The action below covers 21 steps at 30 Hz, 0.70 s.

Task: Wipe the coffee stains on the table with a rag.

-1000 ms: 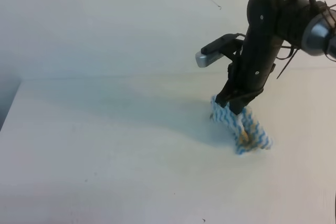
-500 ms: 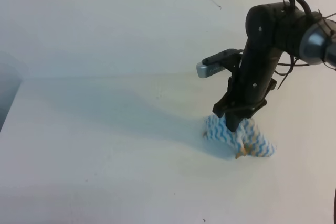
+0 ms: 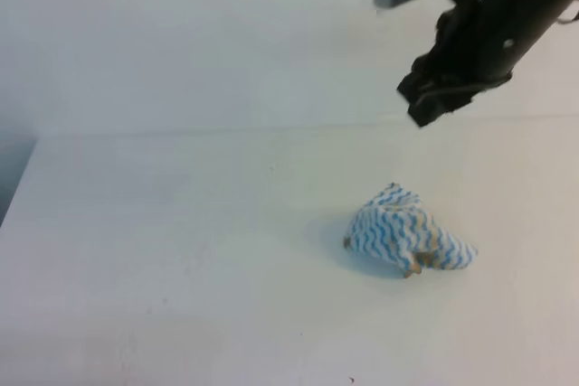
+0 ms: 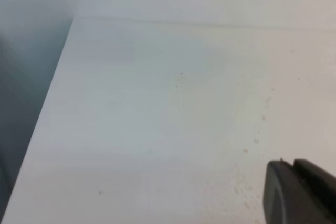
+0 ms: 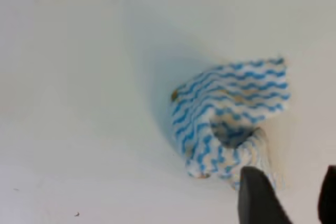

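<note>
My right end effector [image 3: 432, 106] had lifted clear, fingers spread, rag [image 3: 407, 240] left crumpled on the surface [image 3: 181, 250], left end effector's [image 4: 299, 192] state unclear

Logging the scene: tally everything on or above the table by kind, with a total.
Blue-and-white wavy-striped cloth rag, crumpled, brown-smudged: 1
Black robot grippers: 2 (right gripper, left gripper)
White matte table: 1
Tan-brown coffee stains showing: 0
Total: 4
</note>
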### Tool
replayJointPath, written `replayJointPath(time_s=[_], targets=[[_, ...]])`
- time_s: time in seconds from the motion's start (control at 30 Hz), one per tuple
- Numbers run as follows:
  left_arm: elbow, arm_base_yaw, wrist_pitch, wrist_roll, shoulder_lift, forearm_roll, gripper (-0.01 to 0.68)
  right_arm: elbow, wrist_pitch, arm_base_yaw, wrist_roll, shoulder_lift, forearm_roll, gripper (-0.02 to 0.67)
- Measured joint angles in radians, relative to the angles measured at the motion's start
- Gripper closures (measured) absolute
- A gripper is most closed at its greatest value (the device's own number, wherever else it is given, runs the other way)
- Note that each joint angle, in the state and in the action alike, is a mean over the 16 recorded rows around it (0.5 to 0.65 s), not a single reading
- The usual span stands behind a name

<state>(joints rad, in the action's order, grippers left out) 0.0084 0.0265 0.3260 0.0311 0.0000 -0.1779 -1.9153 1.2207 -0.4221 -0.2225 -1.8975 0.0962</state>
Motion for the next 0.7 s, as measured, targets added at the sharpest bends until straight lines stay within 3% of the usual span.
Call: replayJointPath(time_s=[0.37, 0.7], targets=[[0.003, 0.000, 0.000, 0.000, 0.000, 0.000, 0.677, 0.002, 0.001, 0.000, 0.042, 0.351, -0.226, 0.616], [0.008, 0.000, 0.000, 0.000, 0.000, 0.000, 0.677, 0.150, -0.035, 0.000, 0.115, 0.664, -0.412, 0.645]])
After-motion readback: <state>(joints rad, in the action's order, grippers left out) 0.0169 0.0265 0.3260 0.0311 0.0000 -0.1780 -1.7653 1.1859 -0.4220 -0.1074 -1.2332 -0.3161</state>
